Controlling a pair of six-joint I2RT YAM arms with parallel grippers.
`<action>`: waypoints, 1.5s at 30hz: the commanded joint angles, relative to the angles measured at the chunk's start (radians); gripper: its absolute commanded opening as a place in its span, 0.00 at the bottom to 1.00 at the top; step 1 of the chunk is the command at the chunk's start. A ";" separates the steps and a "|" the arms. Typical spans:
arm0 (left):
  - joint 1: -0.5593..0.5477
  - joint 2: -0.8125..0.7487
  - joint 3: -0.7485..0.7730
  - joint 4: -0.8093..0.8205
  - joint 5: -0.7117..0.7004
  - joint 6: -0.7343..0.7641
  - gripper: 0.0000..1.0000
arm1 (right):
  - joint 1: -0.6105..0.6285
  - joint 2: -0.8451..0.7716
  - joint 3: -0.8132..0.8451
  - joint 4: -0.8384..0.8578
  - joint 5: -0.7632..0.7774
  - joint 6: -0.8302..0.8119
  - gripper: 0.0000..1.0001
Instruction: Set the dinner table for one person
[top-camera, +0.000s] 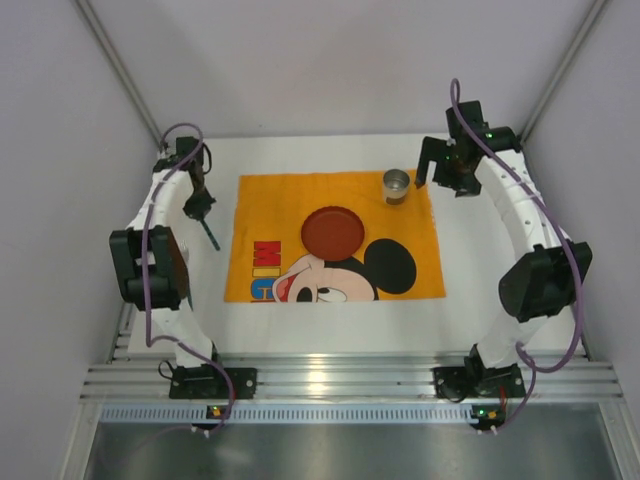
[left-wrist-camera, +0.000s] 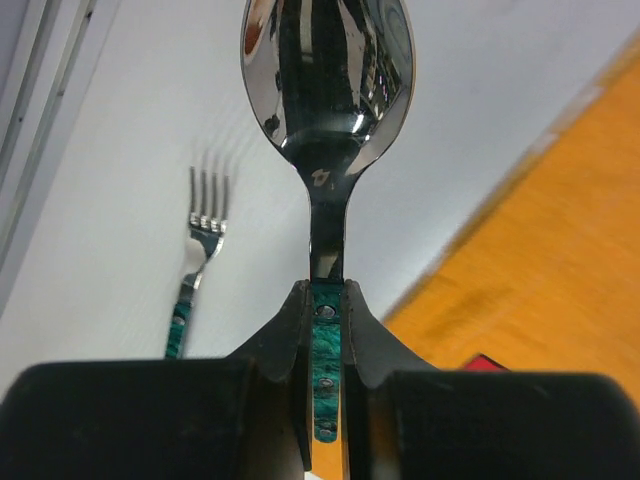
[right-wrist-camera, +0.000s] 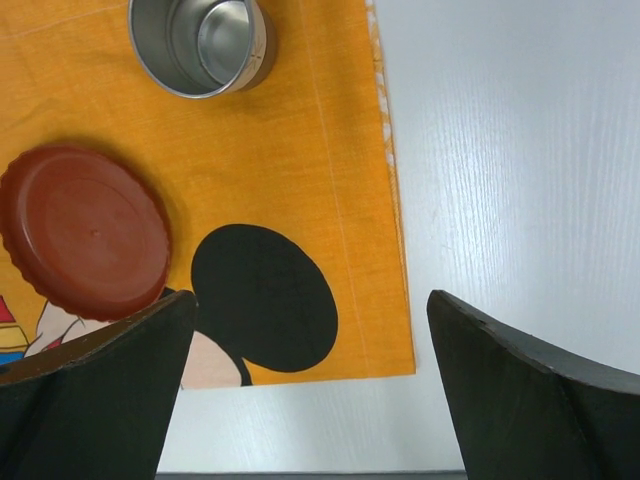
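Top external view: the white desk (top-camera: 330, 325) fills the middle, beyond the two arm bases, and carries everything else; an orange Mickey Mouse cloth (top-camera: 285, 205) lies flat on its centre, with bare desk on every side; a red-brown plate (top-camera: 333, 231) sits on the middle of the cloth, just above Mickey's head; a small metal cup (top-camera: 396, 185) stands upright near the cloth's far right corner, apart from the plate and open side up.

The left fingers (top-camera: 200, 208) hang over bare desk just left of the cloth; the left wrist view shows them pinched narrow on the green handle of a spoon (left-wrist-camera: 328, 100), gripping it near the neck; the shiny bowl points away from the camera, its hollow face in view; whether the spoon touches the desk I cannot tell; a fork (left-wrist-camera: 205, 225) with a matching green handle lies flat on bare desk left of the spoon, tines pointing away, apart from both the spoon and the cloth; the cloth's edge runs along the right of that view.

The right fingers (top-camera: 452, 172) hover at the far right, just beside the cup; the right wrist view shows them spread wide and holding nothing; between them lie the cloth's right edge, Mickey's black ear and bare desk; the cup and plate sit further up and to the left in that view.
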 joint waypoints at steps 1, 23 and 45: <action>-0.086 -0.052 0.140 -0.075 0.013 -0.057 0.00 | -0.010 -0.063 -0.008 0.011 -0.023 -0.009 1.00; -0.774 0.521 0.751 0.115 0.468 -0.321 0.00 | -0.010 -0.400 -0.285 -0.091 0.027 0.023 1.00; -0.847 0.564 0.571 0.159 0.451 -0.344 0.03 | -0.008 -0.564 -0.440 -0.158 0.064 0.109 1.00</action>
